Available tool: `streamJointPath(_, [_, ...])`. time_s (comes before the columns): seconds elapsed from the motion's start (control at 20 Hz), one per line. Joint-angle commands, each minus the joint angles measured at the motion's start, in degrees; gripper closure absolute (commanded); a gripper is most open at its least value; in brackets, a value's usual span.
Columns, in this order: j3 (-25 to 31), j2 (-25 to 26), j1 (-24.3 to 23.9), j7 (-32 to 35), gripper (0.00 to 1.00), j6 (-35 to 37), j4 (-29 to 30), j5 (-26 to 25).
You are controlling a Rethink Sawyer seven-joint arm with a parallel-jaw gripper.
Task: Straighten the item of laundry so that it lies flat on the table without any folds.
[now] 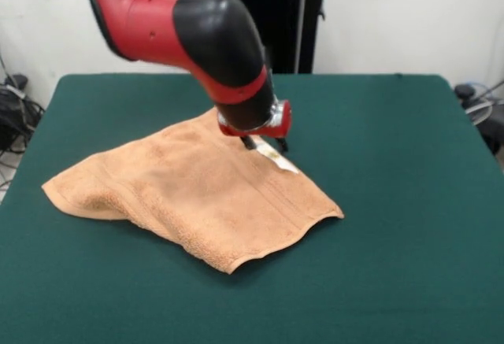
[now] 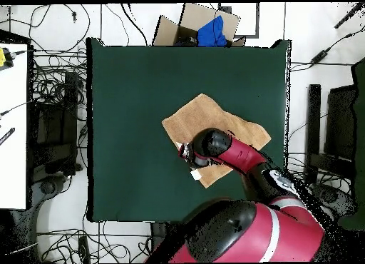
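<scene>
The item of laundry (image 1: pixel 197 194), an orange-tan terry towel, lies spread as a slanted rectangle near the middle of the green table (image 1: pixel 394 163). Its left end looks thick and doubled along the near edge. A white tag (image 1: pixel 283 160) shows on its far right edge. My gripper (image 1: pixel 266 144) is down at that edge, right beside the tag, with the arm's black and red wrist above it. From overhead the towel (image 2: pixel 214 118) is a diamond on the table (image 2: pixel 128 97), and the gripper (image 2: pixel 187 154) sits on its lower left edge above the tag (image 2: pixel 196 174).
A cardboard box (image 2: pixel 207 29) with something blue in it stands on the floor past the table's far edge in the overhead view. Cables cover the floor on both sides, and a white desk (image 2: pixel 13 118) stands at the left.
</scene>
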Motion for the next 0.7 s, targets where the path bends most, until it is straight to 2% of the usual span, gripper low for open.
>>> streamJointPath(0.05, [-4.49,18.9,-3.11,4.64,0.0,-21.85,-17.45,-6.8])
streamJointPath(0.3, [-2.99,20.06,-4.66,3.6,0.0,-21.95,-20.03,-9.21])
streamJointPath(0.7, [-4.61,22.4,-3.13,6.39,0.0,-21.97,-24.67,-11.52])
